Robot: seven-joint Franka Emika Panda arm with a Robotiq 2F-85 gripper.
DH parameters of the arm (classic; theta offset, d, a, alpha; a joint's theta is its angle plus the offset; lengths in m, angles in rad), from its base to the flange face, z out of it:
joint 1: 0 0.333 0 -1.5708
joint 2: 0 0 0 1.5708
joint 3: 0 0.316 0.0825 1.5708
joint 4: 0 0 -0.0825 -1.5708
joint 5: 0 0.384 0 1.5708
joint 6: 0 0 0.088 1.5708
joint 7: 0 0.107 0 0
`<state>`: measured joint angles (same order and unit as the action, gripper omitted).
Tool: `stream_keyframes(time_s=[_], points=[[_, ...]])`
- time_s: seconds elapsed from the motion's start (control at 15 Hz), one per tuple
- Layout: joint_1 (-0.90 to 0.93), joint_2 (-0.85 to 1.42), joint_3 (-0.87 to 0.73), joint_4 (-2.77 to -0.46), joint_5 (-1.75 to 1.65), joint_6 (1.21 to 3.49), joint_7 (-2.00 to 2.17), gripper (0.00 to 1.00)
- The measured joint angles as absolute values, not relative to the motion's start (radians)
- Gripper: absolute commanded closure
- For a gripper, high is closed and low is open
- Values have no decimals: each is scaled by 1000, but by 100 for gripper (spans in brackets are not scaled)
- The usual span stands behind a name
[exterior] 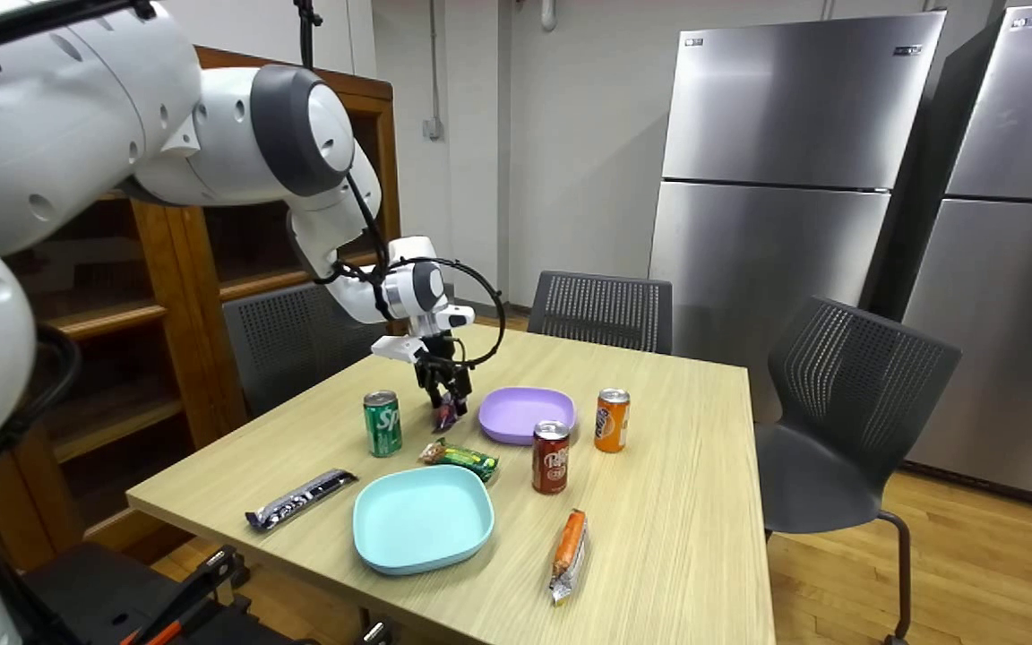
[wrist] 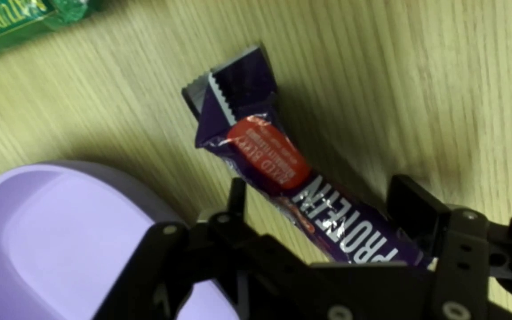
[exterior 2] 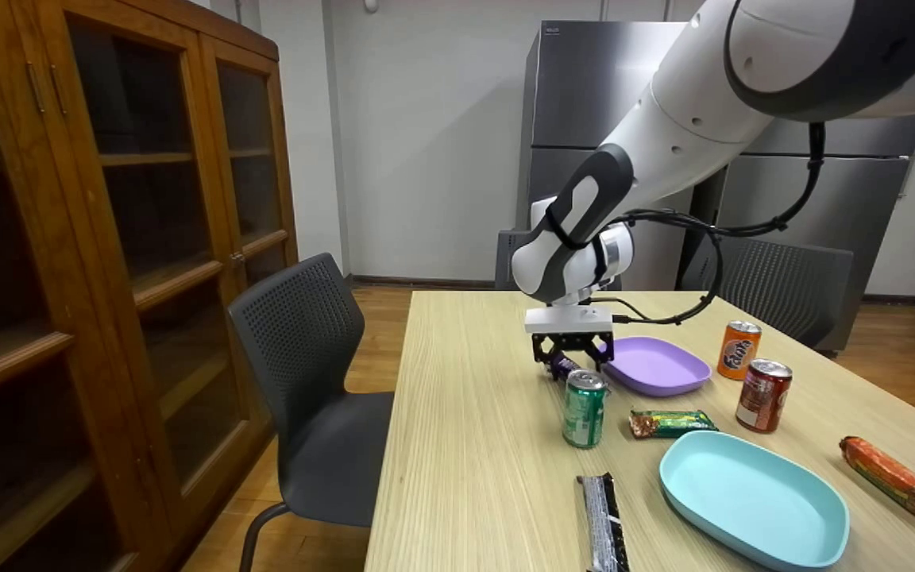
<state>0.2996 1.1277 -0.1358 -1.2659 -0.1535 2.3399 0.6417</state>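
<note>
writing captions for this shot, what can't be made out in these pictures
Purple bar: in the wrist view, the claw hides its lower end.
Green bar: cut off by the wrist view's top left corner; print too small in both exterior views.
Dark bar: in both exterior views any print is too small to read.
Cabinet: dark glass obscures any contents in both exterior views.

On the 1 table (exterior: 677,502), 3 cans: green Sprite can (exterior: 382,425), dark red Dr Pepper can (exterior: 550,461), orange Fanta can (exterior: 612,421). Same table, 4 wrapped bars: purple protein bar (wrist: 278,164), green-wrapped bar (exterior: 462,459), black-and-silver bar (exterior: 301,499), orange-red bar (exterior: 569,551). Also 2 dishes on the table: lilac dish (exterior: 525,412), teal dish (exterior: 424,520). Over the table: 1 robot arm (exterior: 238,143), 1 gripper (exterior 2: 575,371). Around the table: 3 dark chairs (exterior: 856,394). Away from the table: 2 steel fridges (exterior: 776,206), 1 wooden cabinet (exterior 2: 124,238).
</note>
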Motion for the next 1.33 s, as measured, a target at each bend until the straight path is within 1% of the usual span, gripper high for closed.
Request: stream_keyframes(time_s=[0.33,0.4,0.47,0.53,0.93,1.13,1.33], points=[[291,1127,-135,-1260,-137,2353,640,88],[288,1126,-135,-1260,-136,2358,640,95],[286,1125,-135,-1260,-136,2360,640,98],[283,1125,-135,-1260,-136,2361,640,96],[279,1088,-139,-1294,-136,2419,640,96],[282,1017,-139,-1359,-136,2475,640,96],[291,919,-142,-1473,-138,2526,640,96]])
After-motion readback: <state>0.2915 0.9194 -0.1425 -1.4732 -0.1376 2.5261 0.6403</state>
